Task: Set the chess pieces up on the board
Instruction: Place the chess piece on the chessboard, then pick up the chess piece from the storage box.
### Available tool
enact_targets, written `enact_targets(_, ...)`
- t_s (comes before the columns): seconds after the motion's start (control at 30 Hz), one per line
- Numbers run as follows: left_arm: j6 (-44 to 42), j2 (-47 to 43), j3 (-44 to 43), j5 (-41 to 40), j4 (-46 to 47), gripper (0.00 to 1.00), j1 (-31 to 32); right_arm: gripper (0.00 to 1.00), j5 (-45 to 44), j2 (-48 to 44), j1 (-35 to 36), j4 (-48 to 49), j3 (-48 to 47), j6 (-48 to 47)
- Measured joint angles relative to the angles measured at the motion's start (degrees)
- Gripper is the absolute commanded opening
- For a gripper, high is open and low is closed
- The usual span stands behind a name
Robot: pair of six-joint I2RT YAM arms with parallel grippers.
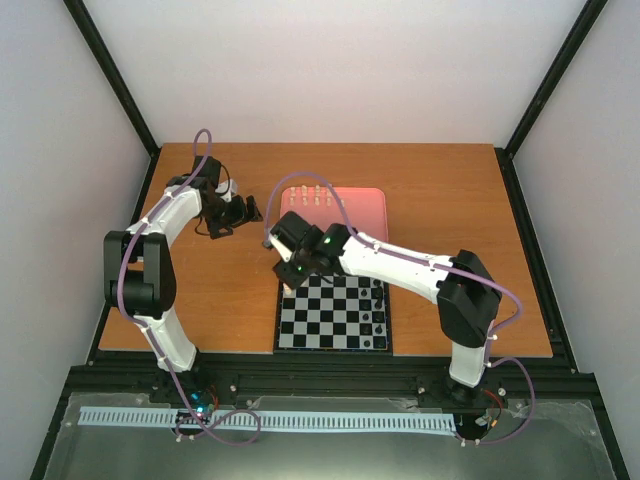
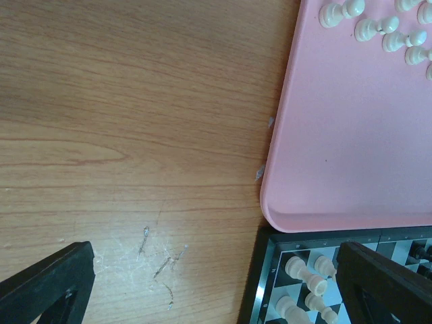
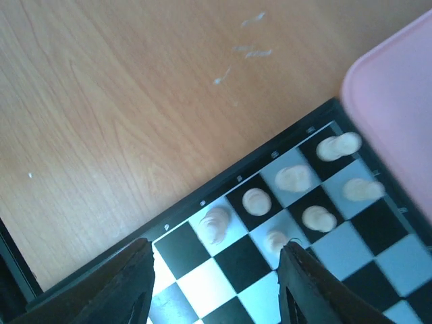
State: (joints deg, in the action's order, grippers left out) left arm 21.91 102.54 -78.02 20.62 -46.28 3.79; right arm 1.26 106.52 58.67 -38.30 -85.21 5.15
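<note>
The chequered board [image 1: 330,320] lies at the near middle of the table, its far-left corner under my right arm. Several cream chess pieces [image 3: 256,201] stand in two rows on that corner; they also show in the left wrist view [image 2: 304,271]. More cream pieces [image 1: 305,195] lie on the pink tray [image 1: 360,212], seen too in the left wrist view [image 2: 376,27]. My right gripper [image 3: 216,283] hovers open and empty over the board's left edge squares, also visible from above [image 1: 290,268]. My left gripper [image 2: 216,290] is open and empty over bare table left of the tray [image 1: 250,212].
Small black pieces [image 1: 376,312] stand along the board's right side. The pink tray [image 2: 351,135] touches the board's far edge. The wooden table [image 2: 135,135] left of the tray shows scratch marks. Dark frame rails border the table.
</note>
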Motion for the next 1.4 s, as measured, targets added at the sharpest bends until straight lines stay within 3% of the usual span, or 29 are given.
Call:
enact_targets(0.13,0.0,-0.3,0.0,0.0,0.0,1.00,0.0,0.55,-0.2,-0.9,-3.5,-2.5,-5.5,0.2)
enact_targets(0.27,0.0,-0.7,0.0,0.0,0.0,1.00,0.0,0.56,-1.2,1.3,-12.2,-4.1,-14.1,0.7)
enact_targets(0.43,0.0,-0.7,0.0,0.4,0.0,1.00,0.0,0.51,-5.2,11.8,-22.7,-5.3,-27.8,3.0)
enact_targets(0.6,0.0,-0.7,0.0,0.4,0.0,1.00,0.0,0.48,-6.1,23.6,-29.6,-6.5,-35.1,4.4)
enact_targets(0.87,-0.1,-0.6,-0.1,0.4,-0.1,1.00,0.0,0.46,-4.0,36.0,-32.6,-10.3,-44.7,4.9)
enact_targets(1.4,-0.1,2.1,-0.4,0.4,-0.1,1.00,0.0,0.32,0.0,39.2,-32.7,-12.3,-47.6,4.1)
